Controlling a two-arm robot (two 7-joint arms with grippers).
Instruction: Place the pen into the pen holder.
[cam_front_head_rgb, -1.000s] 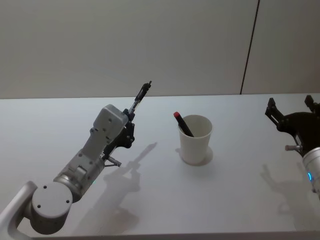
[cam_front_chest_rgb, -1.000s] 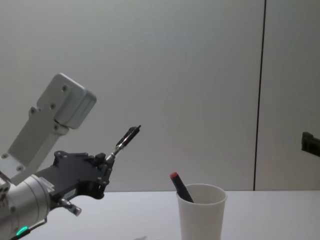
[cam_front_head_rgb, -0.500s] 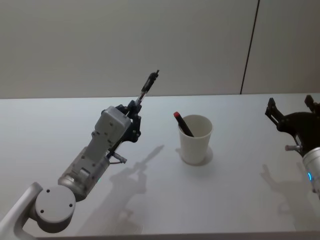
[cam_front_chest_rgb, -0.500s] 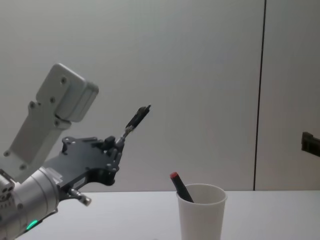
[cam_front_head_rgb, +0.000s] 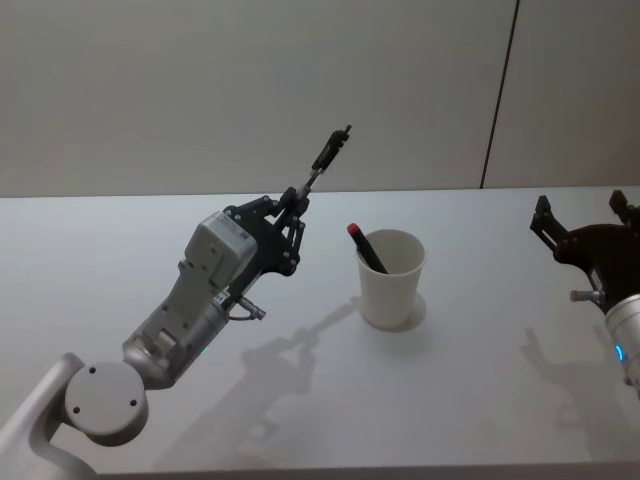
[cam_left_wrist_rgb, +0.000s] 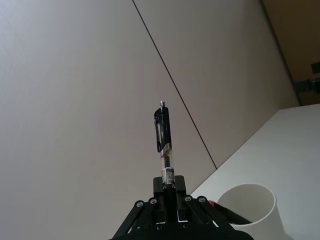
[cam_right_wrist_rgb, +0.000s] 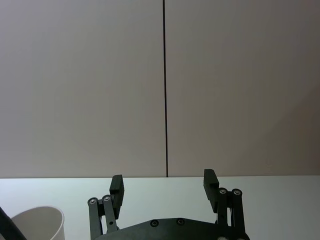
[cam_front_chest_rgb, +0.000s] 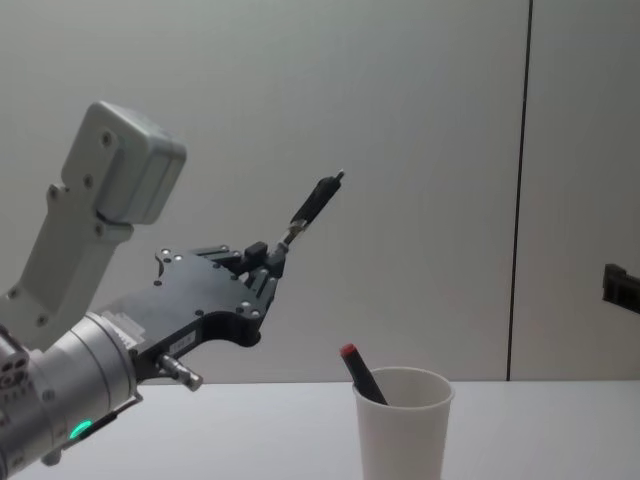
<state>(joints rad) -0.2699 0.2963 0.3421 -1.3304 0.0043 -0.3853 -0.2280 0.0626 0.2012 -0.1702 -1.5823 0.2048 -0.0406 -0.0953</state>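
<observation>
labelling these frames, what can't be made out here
Lower end of the black pen: left wrist view, buried in the left gripper.
Lower part of the red-capped pen: head view, inside the paper cup.
Base of the paper cup: chest view, cut by bottom edge.
Print on the black pen: left wrist view, too small.

I count two pens, a black pen (cam_front_head_rgb: 325, 160) and a red-capped pen (cam_front_head_rgb: 366, 248), one pen holder (cam_front_head_rgb: 390, 285), one table (cam_front_head_rgb: 100, 250), a left gripper (cam_front_head_rgb: 297, 196) and a right gripper (cam_front_head_rgb: 581, 206).
</observation>
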